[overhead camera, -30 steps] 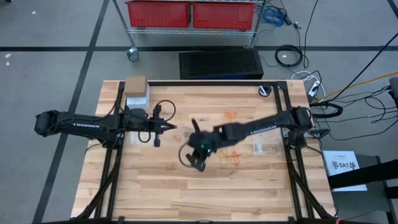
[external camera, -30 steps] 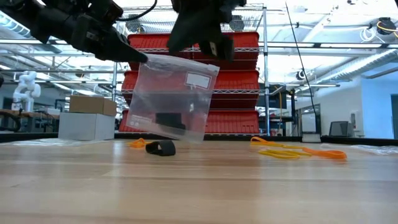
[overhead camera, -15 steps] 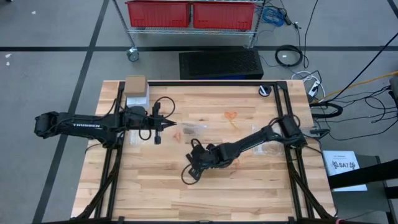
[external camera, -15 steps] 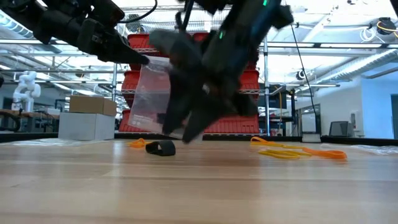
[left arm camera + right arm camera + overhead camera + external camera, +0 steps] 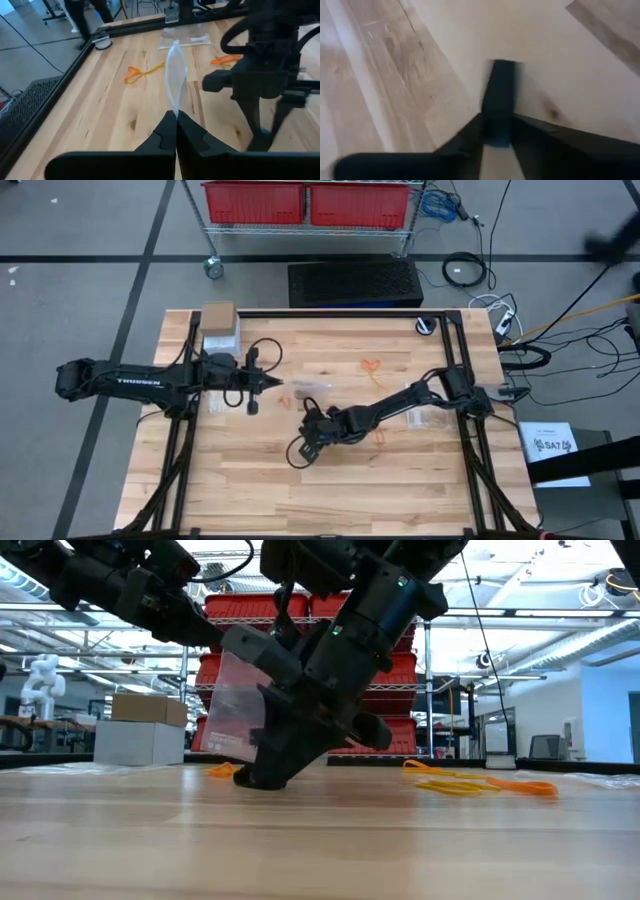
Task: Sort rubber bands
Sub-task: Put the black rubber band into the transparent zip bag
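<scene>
My left gripper (image 5: pixel 281 385) is shut on a clear plastic bag (image 5: pixel 236 708) that hangs above the table's middle; the left wrist view shows the bag (image 5: pixel 175 70) edge-on. My right gripper (image 5: pixel 257 778) is down at the tabletop in front of the bag, its fingers closing on a black rubber band (image 5: pixel 499 97). Orange and yellow rubber bands (image 5: pixel 478 781) lie loose on the wood, one group behind at the far side (image 5: pixel 372 366) and one beside the right arm (image 5: pixel 381 438). My left gripper pinches the bag's top edge (image 5: pixel 174 111) between its two fingertips, coming nearly level from the table's left. The bag hangs below and beyond the fingers, clear of the table. My right gripper is closing on the black rubber band (image 5: pixel 498 127) between its two fingers, slanting down from the table's right. The band stretches out ahead of the fingertips, with its far end (image 5: pixel 502 67) on the wood.
A cardboard box on a white box (image 5: pixel 219 323) stands at the far left corner. More clear bags (image 5: pixel 430 418) lie near the right edge. A black roll (image 5: pixel 427 326) sits at the far right. Cables hang from both wrists.
My right gripper has dropped from beside the bag's top down to the tabletop, tipping further downward. Its fingers stood spread half a second ago and are now closing on the black band. The bag, hanging from my left gripper alone, still hangs broadside to the low view, now partly hidden by my right arm.
</scene>
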{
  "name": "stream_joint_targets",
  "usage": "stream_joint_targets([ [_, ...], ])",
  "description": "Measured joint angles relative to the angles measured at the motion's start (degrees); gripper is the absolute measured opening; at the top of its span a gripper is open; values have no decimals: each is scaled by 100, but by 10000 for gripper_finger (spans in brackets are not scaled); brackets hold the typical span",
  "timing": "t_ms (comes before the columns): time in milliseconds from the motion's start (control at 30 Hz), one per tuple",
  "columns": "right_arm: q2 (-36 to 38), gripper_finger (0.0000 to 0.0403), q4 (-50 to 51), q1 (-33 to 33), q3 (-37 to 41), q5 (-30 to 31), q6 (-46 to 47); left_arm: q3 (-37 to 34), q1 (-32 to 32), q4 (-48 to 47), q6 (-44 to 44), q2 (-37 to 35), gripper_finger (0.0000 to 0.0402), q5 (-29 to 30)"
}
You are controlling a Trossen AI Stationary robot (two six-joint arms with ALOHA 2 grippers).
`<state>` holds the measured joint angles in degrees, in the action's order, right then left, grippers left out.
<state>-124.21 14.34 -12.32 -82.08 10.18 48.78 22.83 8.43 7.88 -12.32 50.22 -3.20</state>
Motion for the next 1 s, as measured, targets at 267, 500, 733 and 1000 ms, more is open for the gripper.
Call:
stream_joint_targets([
  [267,337,10,171,7,33,-139,-476,0,15,146,-69,0,2,0],
  [500,1351,3,111,-3,17,530,-1422,0,70,208,-166,0,2,0],
  [733,2235,1,452,123,9,2111,-2676,0,98,247,-169,0,2,-91],
  [1000,2244,1,602,508,9,2255,-3485,0,97,379,-205,0,2,-111],
])
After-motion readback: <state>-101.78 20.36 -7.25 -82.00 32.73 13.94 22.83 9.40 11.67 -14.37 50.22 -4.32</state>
